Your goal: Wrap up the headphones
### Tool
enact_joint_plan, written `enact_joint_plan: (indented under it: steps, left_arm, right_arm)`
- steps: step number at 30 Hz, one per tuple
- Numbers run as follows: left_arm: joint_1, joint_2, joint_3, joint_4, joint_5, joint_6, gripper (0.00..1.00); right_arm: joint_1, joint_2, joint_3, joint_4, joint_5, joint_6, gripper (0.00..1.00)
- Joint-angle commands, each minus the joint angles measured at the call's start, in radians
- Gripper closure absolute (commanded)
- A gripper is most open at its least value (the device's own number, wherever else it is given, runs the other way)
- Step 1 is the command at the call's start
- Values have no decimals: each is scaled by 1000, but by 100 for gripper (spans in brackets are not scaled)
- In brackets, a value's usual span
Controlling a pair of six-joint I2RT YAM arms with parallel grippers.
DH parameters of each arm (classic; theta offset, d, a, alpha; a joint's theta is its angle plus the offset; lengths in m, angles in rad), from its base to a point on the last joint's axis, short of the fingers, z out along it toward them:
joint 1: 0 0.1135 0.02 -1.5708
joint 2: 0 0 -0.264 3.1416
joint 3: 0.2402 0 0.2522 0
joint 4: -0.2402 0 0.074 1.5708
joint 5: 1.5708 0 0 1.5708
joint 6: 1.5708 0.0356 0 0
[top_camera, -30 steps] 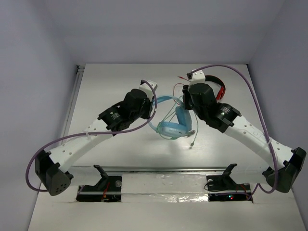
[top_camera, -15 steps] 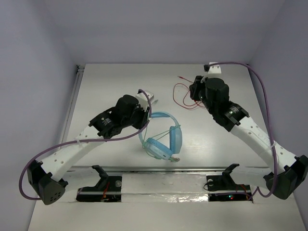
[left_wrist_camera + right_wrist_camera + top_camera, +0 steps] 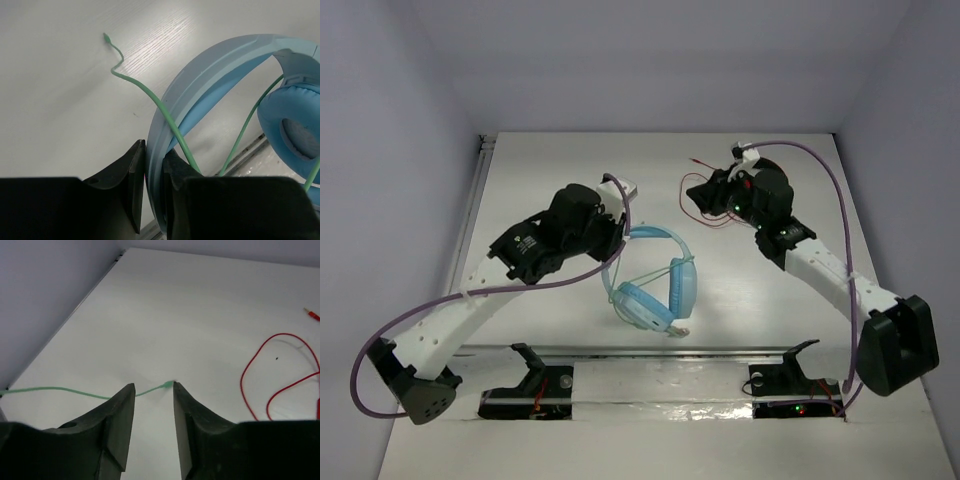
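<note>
**Left claw on the headband, cable tail hanging free**

The left claw [image 3: 152, 152] is clamped down hard on the headphones [image 3: 655, 285], its jaws almost together with the blue headband [image 3: 220, 55] pinched edge-on between them. The headphones sit about mid-worktop [image 3: 550, 170], a touch toward the near edge, with the earcups [image 3: 682, 288] on the near side and the band arching back toward the left arm. Whether the earcups rest on the surface or hang just off it, I cannot tell.

Over to the right claw [image 3: 152, 387]: its jaws are partway apart with nothing between them. It is out in the far half of the worktop, right of the middle, near a loose red cable [image 3: 260, 375] that is no part of this job. Beyond its fingers the thin green cable [image 3: 145, 90] trails through the air to its plug [image 3: 169, 385]. A strand or two crosses the gap inside the band, and the tail hangs free.

How will it handle? The headphones look light, and the band looks stiff but springy, so it makes a sound place to hold. The padded earcups look soft and likely to swivel, which makes them a poor grip. The cable is the tricky part: limp, fine and probably slick, it is likely to spring out of any loop. The best hold looks to be just behind the plug, pulling gently so nothing strains where the cable meets the earcup.
</note>
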Motion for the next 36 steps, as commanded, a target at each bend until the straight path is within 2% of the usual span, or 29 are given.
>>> enact_joint_plan:
  steps: [1,3,6,9,12,18,26,34,36]
  left_arm:
    - [3,-20,160,-12,83,-18,100]
    - [3,-4,233,-64,114,-12,100]
    - [3,16,309,-114,134,-7,100]
    - [13,44,370,-142,168,-5,100]
    - [13,64,407,-142,208,-13,100]
    - [13,92,433,-148,218,-18,100]
    - [13,70,424,-121,275,-32,100]
    - [13,58,409,-114,294,-33,100]
    - [13,56,409,-114,289,-35,100]
  right_arm:
    - [-97,52,-39,277,-372,16,55]
    - [-97,102,-11,242,-490,-19,42]
    - [-97,147,35,133,-649,-107,32]
    - [-97,202,44,149,-786,-125,26]
    - [-77,245,40,222,-828,-88,22]
    - [20,273,47,274,-863,-76,20]
    - [40,311,43,395,-834,-1,20]
    - [72,320,86,311,-804,-47,21]
    - [95,326,89,311,-816,-45,26]
